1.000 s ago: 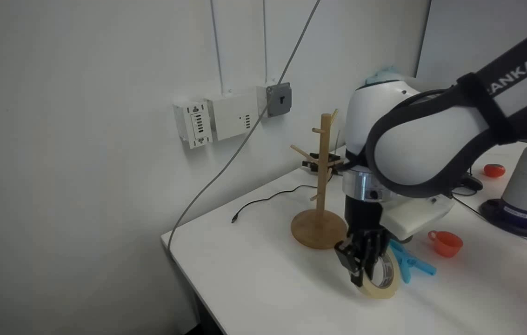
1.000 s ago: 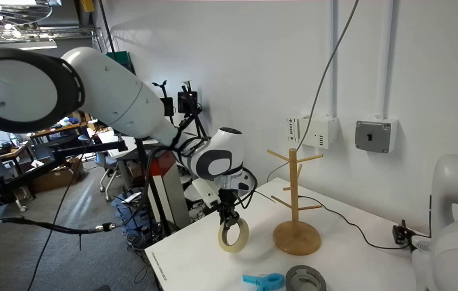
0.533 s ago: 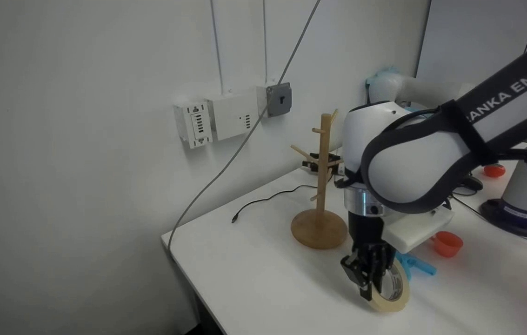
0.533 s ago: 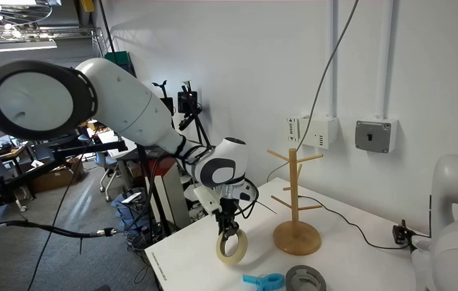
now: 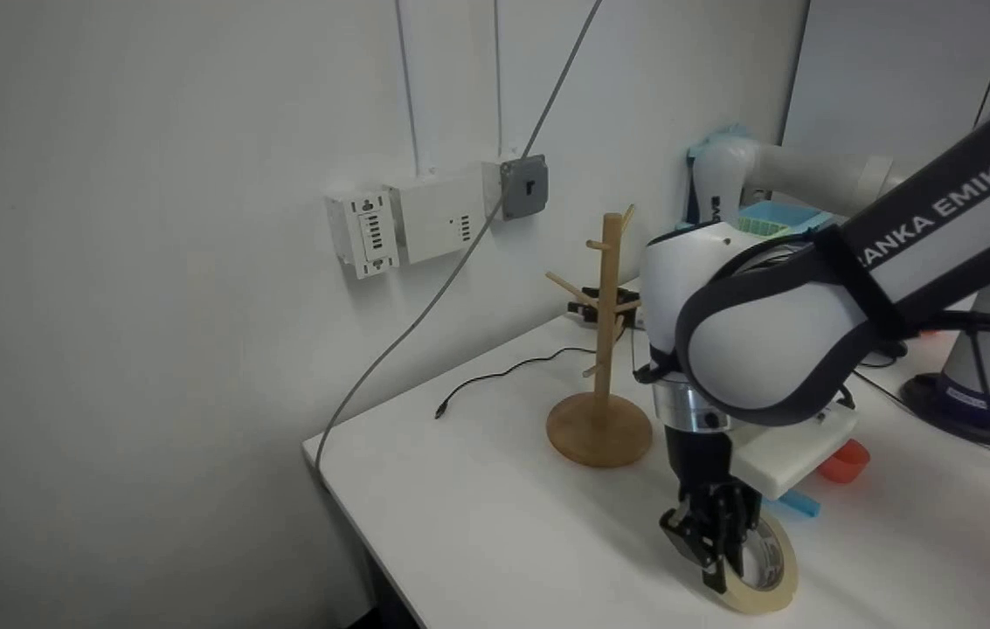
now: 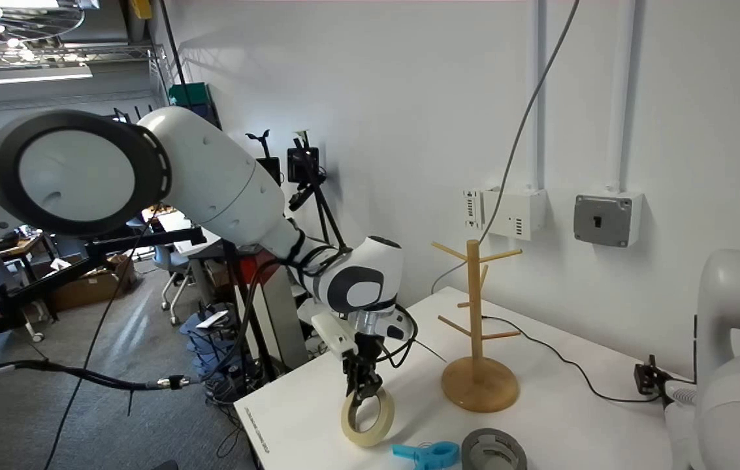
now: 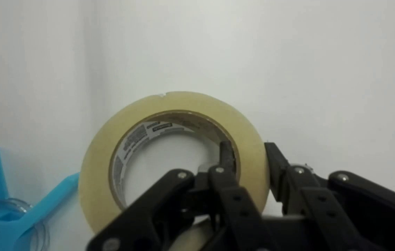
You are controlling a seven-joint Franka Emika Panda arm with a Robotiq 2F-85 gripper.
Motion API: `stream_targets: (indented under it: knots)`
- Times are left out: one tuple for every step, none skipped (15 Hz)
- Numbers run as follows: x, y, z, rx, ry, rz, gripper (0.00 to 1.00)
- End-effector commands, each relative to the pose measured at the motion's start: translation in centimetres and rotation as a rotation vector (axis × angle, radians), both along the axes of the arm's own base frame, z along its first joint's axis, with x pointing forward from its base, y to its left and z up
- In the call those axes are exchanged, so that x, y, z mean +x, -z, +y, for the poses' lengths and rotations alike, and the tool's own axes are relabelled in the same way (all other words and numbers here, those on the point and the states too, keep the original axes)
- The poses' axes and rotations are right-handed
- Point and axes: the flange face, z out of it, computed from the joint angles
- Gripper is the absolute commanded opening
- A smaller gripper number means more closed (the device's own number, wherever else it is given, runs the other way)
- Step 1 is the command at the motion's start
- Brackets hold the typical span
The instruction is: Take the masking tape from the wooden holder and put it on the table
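Blue fills the lower left corner of the wrist view: a spring clamp [image 7: 0, 228], cut off by the edge. Right of it comes the masking tape [image 7: 96, 164], its pale face a broad ring, with print around the inside. At its right side the gripper [image 7: 248, 153] pinches the ring, 1 finger inside the hole and 1 against the outer rim.

From the left in an exterior view, the white robot arm [image 6: 226, 189] reaches in and bends down at the wrist. Under it the tape is held tilted at the white table [image 6: 565, 418]; whether its lower rim touches the tabletop cannot be told. Farther right, the clamp lies on the table, near the tape. Next stands the wooden holder [image 6: 475, 313], upright on its round base, apart from the tape, with 6 pegs on its post. A grey roll [image 6: 494, 434] lies just beside the clamp, nearer the camera than the holder and cut off at the bottom. Past these, on the wall [image 6: 703, 117], comes a grey-faced switch box [image 6: 605, 220].

In an exterior view, a red cup [image 5: 844, 463] at the right shows partly behind the arm.
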Motion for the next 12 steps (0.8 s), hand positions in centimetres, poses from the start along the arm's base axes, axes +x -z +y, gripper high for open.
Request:
stream_targets:
  knots:
    - [0.76, 0.06, -0.64, 0.001, -0.027, 0.044, 0.33]
    - [0.73, 0.10, -0.63, -0.001, -0.029, 0.054, 0.54]
    - [0.74, 0.10, -0.62, -0.003, -0.031, 0.060, 0.58]
    - [0.73, 0.09, -0.62, -0.004, -0.033, 0.067, 0.59]
    - [0.71, 0.07, -0.64, -0.005, -0.034, 0.072, 0.65]
    - [0.74, 0.04, -0.68, -0.007, -0.036, 0.075, 0.73]
    - [0.78, 0.02, -0.74, -0.009, -0.036, 0.077, 0.80]
    - [0.78, -0.03, -0.84, -0.008, -0.036, 0.077, 0.86]
    - [0.79, -0.14, -0.93, -0.008, -0.036, 0.073, 0.95]
    - [0.78, -0.40, -1.05, -0.004, -0.034, 0.069, 0.99]
    - [0.75, -0.63, -1.21, -0.003, -0.032, 0.062, 1.00]
    - [0.74, -0.89, -1.38, -0.002, -0.029, 0.056, 1.00]
